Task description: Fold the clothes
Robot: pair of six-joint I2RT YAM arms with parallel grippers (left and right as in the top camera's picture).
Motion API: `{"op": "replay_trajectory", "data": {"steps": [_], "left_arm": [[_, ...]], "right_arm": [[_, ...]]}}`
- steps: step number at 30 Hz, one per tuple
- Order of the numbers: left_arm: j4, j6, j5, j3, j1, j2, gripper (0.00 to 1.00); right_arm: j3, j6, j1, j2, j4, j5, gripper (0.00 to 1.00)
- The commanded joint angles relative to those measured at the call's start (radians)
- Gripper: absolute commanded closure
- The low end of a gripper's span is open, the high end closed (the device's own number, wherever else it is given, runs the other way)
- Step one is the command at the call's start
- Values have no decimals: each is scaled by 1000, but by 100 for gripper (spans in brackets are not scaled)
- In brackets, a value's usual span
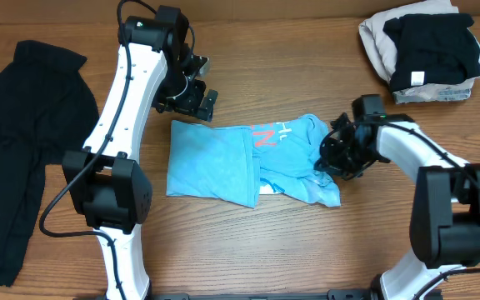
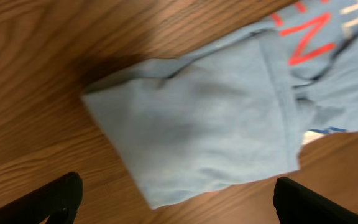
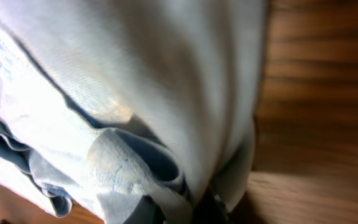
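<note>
**Workpiece.** The light blue T-shirt (image 1: 223,162) lies on the wooden table (image 1: 307,250), near its centre, between the two arms. The half toward 9 o'clock is a flat, plain panel folded over, with its hem running roughly 12 to 6 o'clock. Red-orange and white lettering (image 1: 269,133) shows on the upper edge toward 12 o'clock. The half toward 3 o'clock is bunched and wrinkled.

**Left gripper.** In the overhead view the left gripper (image 1: 200,100) hangs just beyond the shirt's 11 o'clock corner, apart from the cloth. In the left wrist view its two dark fingers (image 2: 61,199) stand at the lower corners of the picture, spread fully wide, with the folded panel (image 2: 204,124) and bare table between them. The gripper holds nothing.

**Right gripper.** The right gripper (image 1: 333,158) sits at the shirt's 3 o'clock edge. The right wrist view is filled with pale blue cloth (image 3: 166,81), which gathers into folds at the dark fingertip (image 3: 207,208) at 6 o'clock of the picture. The jaws are closed tight, pinching the shirt's edge.

**Other items.** A large black garment (image 1: 23,150) lies spread at the table's 9 o'clock side, well apart from the shirt. A stack of folded clothes (image 1: 427,50), black on beige, sits at 1 o'clock.
</note>
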Motion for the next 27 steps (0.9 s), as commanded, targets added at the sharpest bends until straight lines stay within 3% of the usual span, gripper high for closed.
{"op": "replay_trajectory", "data": {"steps": [1, 8, 13, 19, 27], "left_arm": [[5, -14, -110, 21, 27, -29, 0], [2, -29, -132, 21, 127, -29, 0], [-4, -29, -132, 21, 192, -29, 0], [13, -25, -132, 21, 229, -29, 0], [34, -24, -132, 21, 229, -29, 0]], "right_arm": [[65, 9, -100, 0, -52, -24, 96], [236, -142, -271, -37, -250, -7, 96], [389, -203, -263, -37, -402, 14, 96], [534, -200, -64, -37, -487, 15, 96], [535, -35, 298, -34, -375, 63, 96]]}}
